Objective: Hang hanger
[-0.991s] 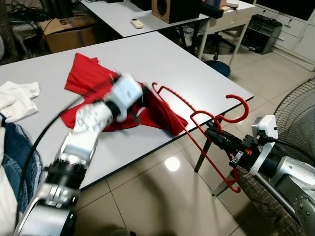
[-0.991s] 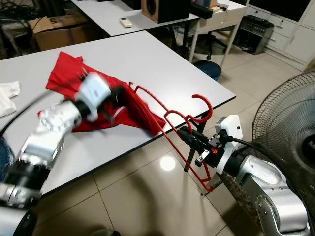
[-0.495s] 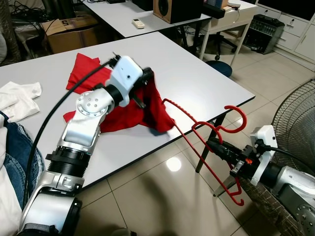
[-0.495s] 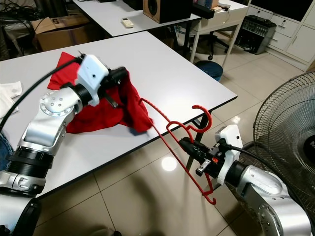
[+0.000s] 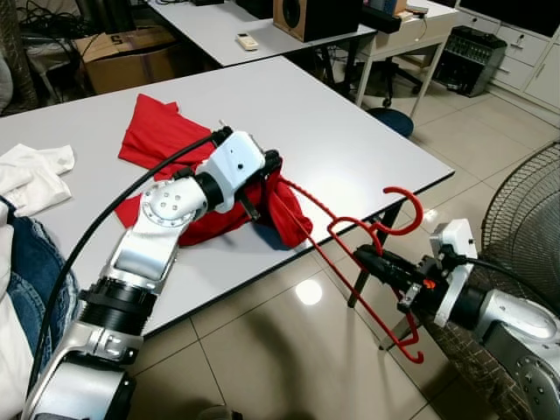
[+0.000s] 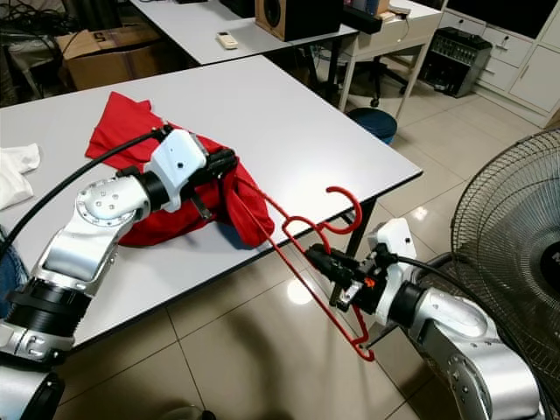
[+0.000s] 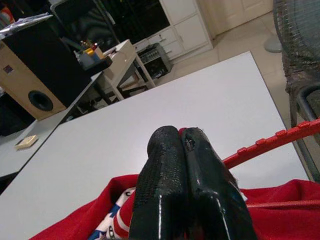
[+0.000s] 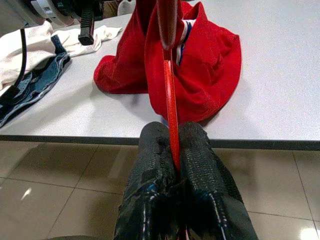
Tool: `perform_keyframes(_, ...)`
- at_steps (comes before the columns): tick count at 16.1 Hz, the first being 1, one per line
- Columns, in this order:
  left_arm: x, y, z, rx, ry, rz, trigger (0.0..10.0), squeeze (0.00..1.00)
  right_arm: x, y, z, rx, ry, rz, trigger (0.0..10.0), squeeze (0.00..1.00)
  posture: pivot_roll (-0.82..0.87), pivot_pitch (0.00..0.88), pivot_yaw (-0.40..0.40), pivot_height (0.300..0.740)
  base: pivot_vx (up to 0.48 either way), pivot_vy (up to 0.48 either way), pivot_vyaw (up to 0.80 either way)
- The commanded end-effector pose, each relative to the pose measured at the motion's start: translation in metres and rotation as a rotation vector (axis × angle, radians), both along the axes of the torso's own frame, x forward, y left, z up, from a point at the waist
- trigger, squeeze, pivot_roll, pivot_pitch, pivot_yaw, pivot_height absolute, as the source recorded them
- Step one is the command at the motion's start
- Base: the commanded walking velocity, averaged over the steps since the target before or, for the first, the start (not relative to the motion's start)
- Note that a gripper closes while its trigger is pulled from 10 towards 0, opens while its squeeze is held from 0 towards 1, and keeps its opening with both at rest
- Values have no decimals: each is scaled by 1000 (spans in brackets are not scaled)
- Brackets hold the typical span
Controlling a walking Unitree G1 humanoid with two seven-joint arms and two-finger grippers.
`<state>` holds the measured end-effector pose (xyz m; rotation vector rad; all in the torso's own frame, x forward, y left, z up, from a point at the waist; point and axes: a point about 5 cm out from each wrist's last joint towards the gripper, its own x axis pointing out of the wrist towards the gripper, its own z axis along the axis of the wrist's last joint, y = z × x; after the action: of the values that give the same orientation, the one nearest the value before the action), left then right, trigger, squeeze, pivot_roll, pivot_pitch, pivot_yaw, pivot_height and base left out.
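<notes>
Right tool (image 6: pixel 331 269) clamped on red hanger (image 5: pixel 346 229), held off the table (image 5: pixel 350 140) edge. Left tool (image 7: pixel 186 150) pinched together on red shirt (image 5: pixel 166 140), bunched where the hanger's arm enters. Best to spread the opening and feed the arm in slowly. No legible writing.

- The right gripper (image 6: pixel 317 256), two long black fingers closed together, clamps a bar of the red plastic hanger (image 6: pixel 302 254) beyond the table edge, above the tiled floor (image 6: pixel 227 350).
- The hanger's hook (image 6: pixel 348 208) curls upward just beyond these fingertips; its long bar runs from the fingers toward the red fabric garment (image 6: pixel 175 188).
- The left gripper (image 6: pixel 229 160) pinches a fold of the garment over the white rectangular table (image 6: pixel 297 122).
- The hanger's far end meets the cloth beside the left fingertips.
</notes>
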<state>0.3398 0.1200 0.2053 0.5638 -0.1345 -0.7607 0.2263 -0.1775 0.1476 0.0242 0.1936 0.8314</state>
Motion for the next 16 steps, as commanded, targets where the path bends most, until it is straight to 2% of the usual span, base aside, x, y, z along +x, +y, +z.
perform_keyframes(1, 0, 1, 2, 15, -14, 14, 0, 0, 0, 2, 1, 2, 5, 20, 10000, 0, -49, 29, -6, 740, 0, 0, 0)
perform_keyframes(2, 5, 8, 2, 24, -32, 84, 0, 0, -3, 2, 0, -8, 10, 38, 10000, 0, -51, 27, -2, 740, 0, 0, 0)
perform_keyframes(4, 10, 14, 3, 35, -50, 136, 0, 0, -4, 0, -2, -23, 14, 43, 10000, 0, -53, 26, 4, 740, 0, 0, 0)
perform_keyframes(6, 16, 23, 8, 10, -74, 207, 0, 0, 1, -10, 2, -37, -19, -32, 10000, 0, -57, 21, 14, 740, 0, 0, 0)
perform_keyframes(9, 17, 25, 6, 15, -64, 223, 0, 0, 1, -11, 9, -25, -64, -32, 10000, 0, -59, 19, 17, 740, 0, 0, 0)
perform_keyframes(11, 22, 29, -8, 0, -5, 295, 0, 0, -6, -5, 21, 8, -139, 59, 10000, 0, -62, 16, 18, 740, 0, 0, 0)
perform_keyframes(14, 24, 29, -10, -34, 3, 311, 0, 0, -11, 0, 20, 12, -139, 109, 10000, 0, -61, 13, 15, 740, 0, 0, 0)
perform_keyframes(15, 25, 28, -9, -74, 8, 313, 0, 0, -12, 1, 18, 3, -129, 117, 10000, 0, -59, 9, 12, 740, 0, 0, 0)
perform_keyframes(16, 24, 27, -8, -71, 0, 299, 0, 0, -10, 0, 16, -6, -125, 110, 10000, 0, -60, 6, 12, 740, 0, 0, 0)
